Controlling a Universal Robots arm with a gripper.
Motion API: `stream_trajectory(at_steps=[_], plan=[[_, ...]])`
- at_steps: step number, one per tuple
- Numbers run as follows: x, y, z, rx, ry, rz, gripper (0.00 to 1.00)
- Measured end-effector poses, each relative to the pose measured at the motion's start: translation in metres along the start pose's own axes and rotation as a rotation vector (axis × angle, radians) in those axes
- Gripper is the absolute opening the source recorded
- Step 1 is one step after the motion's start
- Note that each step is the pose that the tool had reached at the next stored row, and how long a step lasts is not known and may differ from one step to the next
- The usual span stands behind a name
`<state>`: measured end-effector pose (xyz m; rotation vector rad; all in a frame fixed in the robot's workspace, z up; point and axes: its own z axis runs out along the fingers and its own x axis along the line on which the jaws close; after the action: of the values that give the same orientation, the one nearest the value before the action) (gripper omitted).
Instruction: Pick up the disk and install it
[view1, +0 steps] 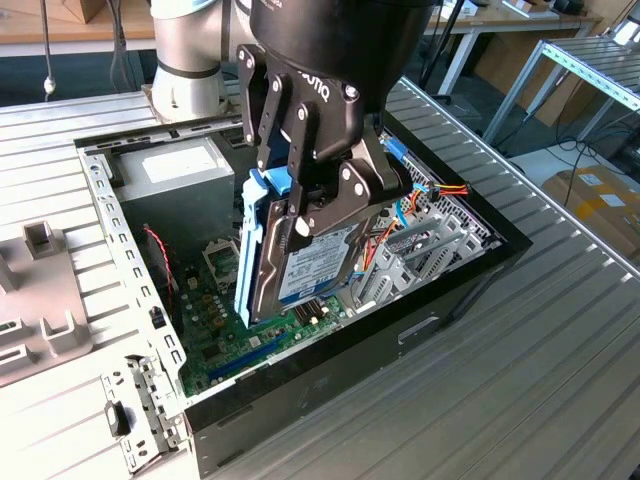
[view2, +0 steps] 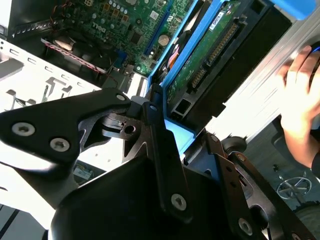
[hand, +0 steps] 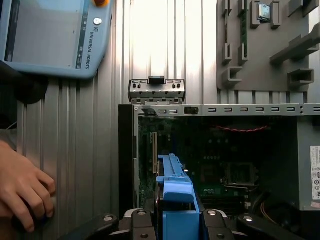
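Two fingers (view1: 300, 215) of my gripper (view1: 330, 210) are clamped on the disk (view1: 300, 270), pinching its blue tab end so the rest hangs free below. I take that grip as a way to leave the long carrier rails clear for sliding into a bay. The disk stands on edge, tilted, over the open computer case (view1: 110, 220), with its lower end down among the case walls, above the motherboard (view1: 230, 330); I can't tell whether it touches anything there. In the second wrist view the disk's (view2: 210, 65) green circuit side and connector edge face the camera.

Deeper inside the case, a silver drive cage (view1: 430, 250) sits beside the disk, with orange and red cables (view1: 450, 188) trailing at its far end. The case lies on its side, open face up, which gives me straight access from above.

Outside the case, on the slatted table (hand: 75, 150), a person's hand (hand: 25, 190) rests close by, and a teach pendant (hand: 50, 35) lies beyond it.
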<state>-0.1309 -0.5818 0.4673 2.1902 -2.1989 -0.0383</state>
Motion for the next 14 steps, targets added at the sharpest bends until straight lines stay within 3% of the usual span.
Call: stream_trajectory(at_steps=[14], plan=[[0.0021,-0.0127,0.0003,0.0,0.0,0.0,0.37]])
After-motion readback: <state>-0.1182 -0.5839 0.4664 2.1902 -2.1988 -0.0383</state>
